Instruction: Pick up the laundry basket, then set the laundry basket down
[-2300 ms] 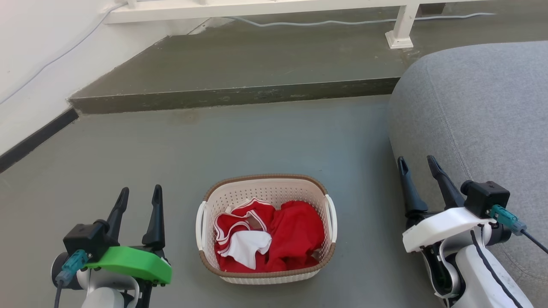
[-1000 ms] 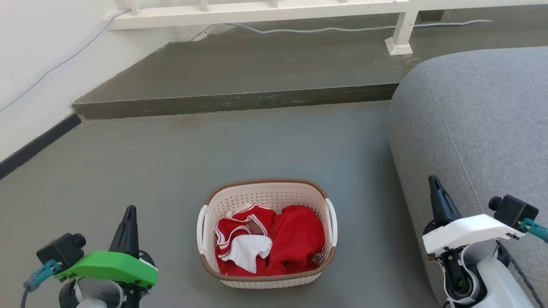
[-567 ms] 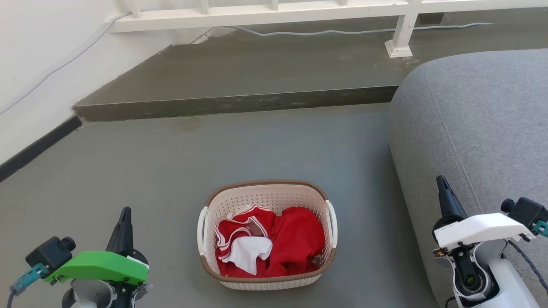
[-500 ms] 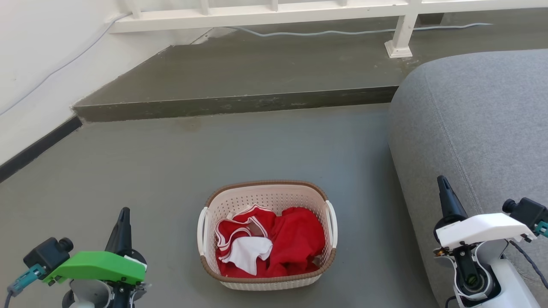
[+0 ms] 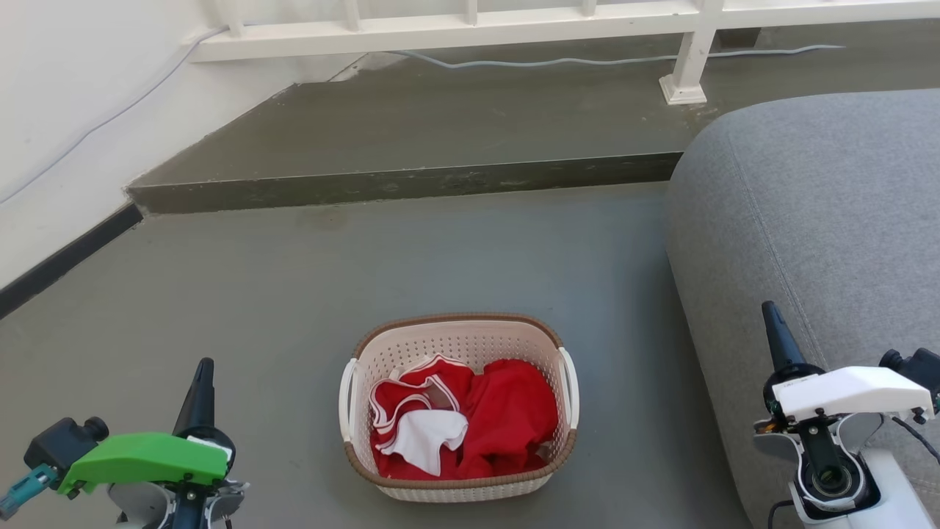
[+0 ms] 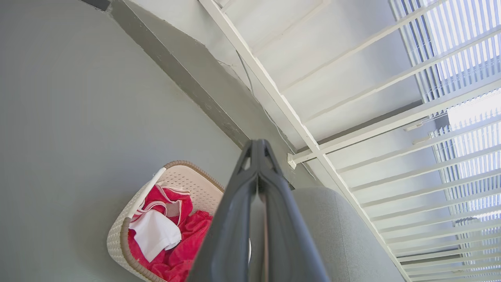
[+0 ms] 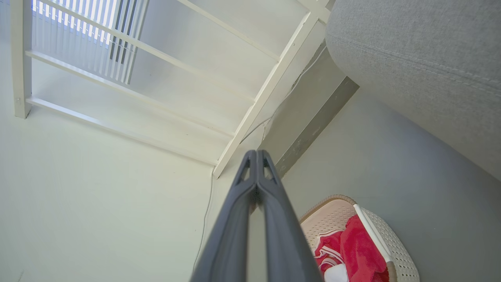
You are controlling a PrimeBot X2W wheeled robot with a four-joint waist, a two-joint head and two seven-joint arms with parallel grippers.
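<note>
- The small cream-white perforated plastic laundry basket [image 5: 459,345], brown-rimmed, is recorded upright on the grey concrete floor [image 5: 294,294], near the grey fabric sofa [image 5: 822,206]. Red and white garments [image 5: 507,411] are held in it.
- The left hand [image 5: 203,367] is closed on nothing, its fingers [image 6: 242,188] pressed together, well apart from the basket's left side.
- The right hand [image 5: 771,312] is likewise closed and empty, fingers [image 7: 240,196] together, well off the basket's right side, in front of the sofa.
- Step: not settled. The scene is fitted both by a basket awaiting its lift and by one already put back down.
- No next move is prescribed. It is noted that the 2 white loop handles [image 5: 571,389] are unobstructed.
</note>
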